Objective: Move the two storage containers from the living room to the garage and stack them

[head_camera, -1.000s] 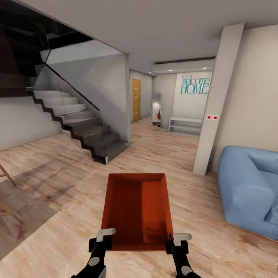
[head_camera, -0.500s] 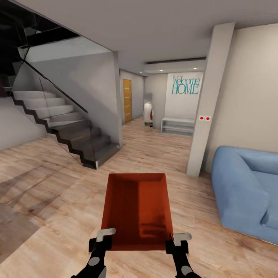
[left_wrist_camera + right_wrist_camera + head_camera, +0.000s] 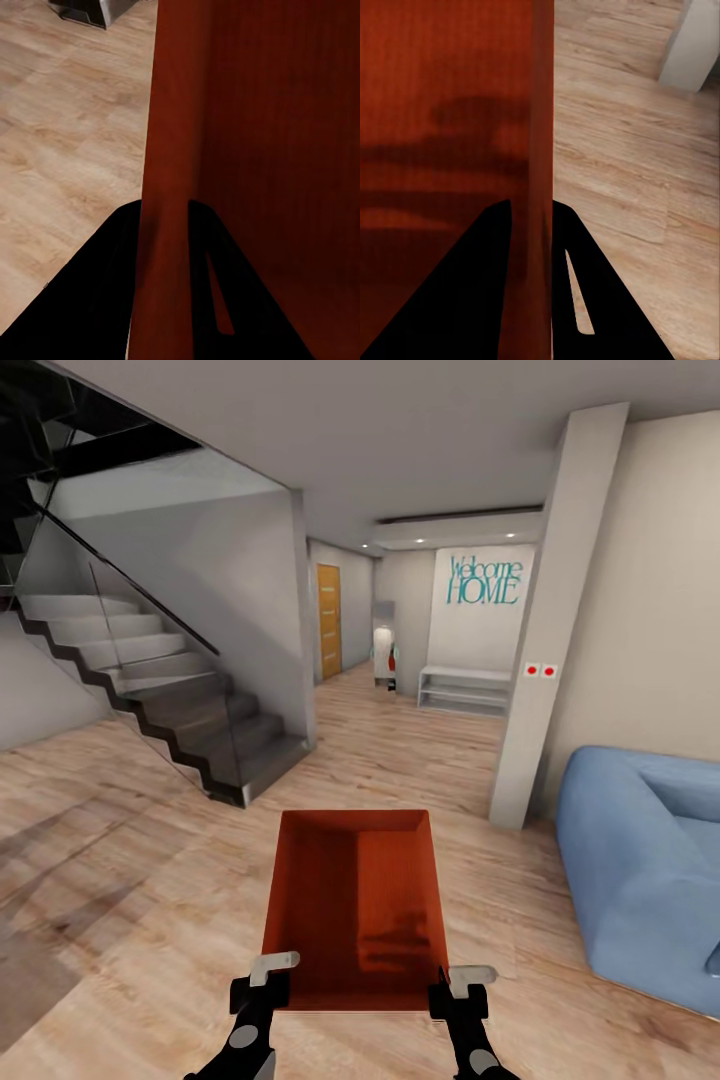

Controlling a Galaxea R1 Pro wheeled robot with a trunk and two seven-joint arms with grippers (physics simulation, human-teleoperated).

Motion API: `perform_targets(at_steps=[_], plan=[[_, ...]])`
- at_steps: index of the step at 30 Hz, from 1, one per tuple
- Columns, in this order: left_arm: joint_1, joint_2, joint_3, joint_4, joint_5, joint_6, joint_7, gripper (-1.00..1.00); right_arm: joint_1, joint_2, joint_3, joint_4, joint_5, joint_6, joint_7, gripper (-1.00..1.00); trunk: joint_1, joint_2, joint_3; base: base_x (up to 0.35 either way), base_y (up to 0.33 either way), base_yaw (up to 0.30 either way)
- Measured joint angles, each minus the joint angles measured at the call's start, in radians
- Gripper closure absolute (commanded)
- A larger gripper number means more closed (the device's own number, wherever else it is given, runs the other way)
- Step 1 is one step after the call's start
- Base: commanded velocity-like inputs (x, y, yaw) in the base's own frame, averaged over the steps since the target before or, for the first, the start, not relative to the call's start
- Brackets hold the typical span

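Bin carried over the living room planks

The left gripper (image 3: 262,982) and right gripper (image 3: 458,988) each pinched a thin side wall of the storage container (image 3: 356,905) (smooth, red-orange, rectangular), held at 6 o'clock above the wood floor (image 3: 130,880).

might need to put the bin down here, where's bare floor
Bare wood floor runs ahead between the staircase and the pillar, and left of the storage container. Crowded at right: the blue sofa.
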Motion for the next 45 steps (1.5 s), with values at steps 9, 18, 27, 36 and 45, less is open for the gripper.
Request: perform_targets(at_steps=[9, 18, 27, 36, 45], plan=[[0.000, 0.000, 0.000, 0.000, 0.000, -0.003, 0.000, 1.00, 0.000, 0.000, 0.000, -0.001, 0.001, -0.002, -0.001, 1.00, 0.000, 0.000, 0.000, 0.321, 0.000, 0.000], [0.000, 0.000, 0.000, 0.000, 0.000, -0.005, 0.000, 1.00, 0.000, 0.000, 0.001, -0.002, 0.002, -0.002, -0.002, 1.00, 0.000, 0.000, 0.000, 0.321, 0.000, -0.024], [0.000, 0.000, 0.000, 0.000, 0.000, -0.001, 0.000, 1.00, 0.000, 0.000, -0.001, -0.001, 0.001, -0.001, 0.000, 1.00, 0.000, 0.000, 0.000, 0.321, 0.000, -0.237], [0.000, 0.000, 0.000, 0.000, 0.000, -0.004, 0.000, 1.00, 0.000, 0.000, 0.000, -0.001, 0.001, -0.003, -0.001, 1.00, 0.000, 0.000, 0.000, 0.321, 0.000, -0.114], [0.000, 0.000, 0.000, 0.000, 0.000, -0.002, 0.000, 1.00, 0.000, 0.000, 0.000, 0.000, 0.000, -0.002, 0.000, 1.00, 0.000, 0.000, 0.000, 0.321, 0.000, -0.002]])
